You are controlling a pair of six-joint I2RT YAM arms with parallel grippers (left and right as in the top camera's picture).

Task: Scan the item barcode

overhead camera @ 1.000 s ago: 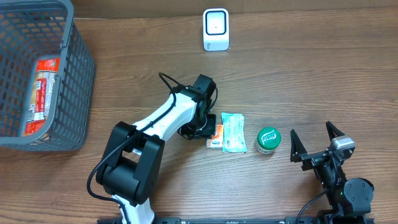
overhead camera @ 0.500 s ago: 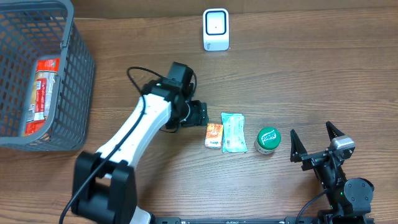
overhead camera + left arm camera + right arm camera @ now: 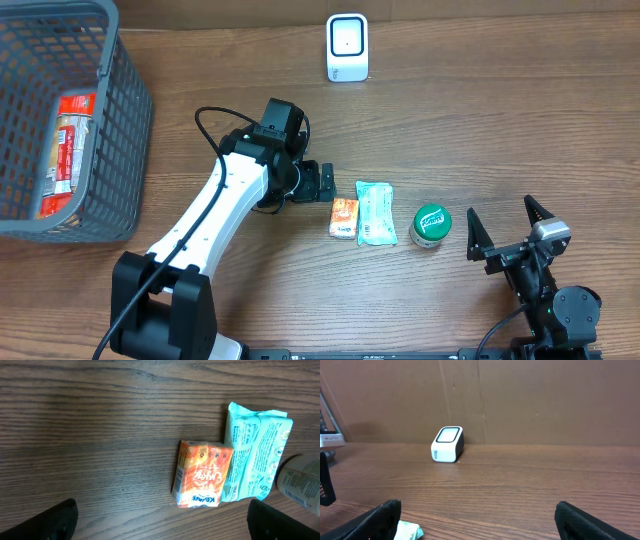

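Locate the small orange printed carton lying flat on the brown wood-grain table, printed face up, near the table's middle. Touches a pale teal plastic-wrapped packet along its right edge, the packet also lying flat. Held by neither gripper. In the left wrist view, find the same carton right of centre, pressed against the packet, lettering upside down.

Just right of the packet, and separated from it by a narrow gap, note a short round can with a green lid, standing upright. Appears partly cut off in the left wrist view.

Find the left gripper just left of the carton, near it but not touching. Fingers spread wide, visible at the two lower corners of the wrist view, with nothing held between them.

Locate the small white box-shaped barcode scanner at the far edge of the table, upright and well apart from the carton. Stands in front of a brown cardboard wall in the right wrist view.

Find the right gripper at the near right of the table, beyond the can. Fingers wide apart, nothing between them.

At the far left corner, note a grey plastic mesh basket containing a red-labelled package.
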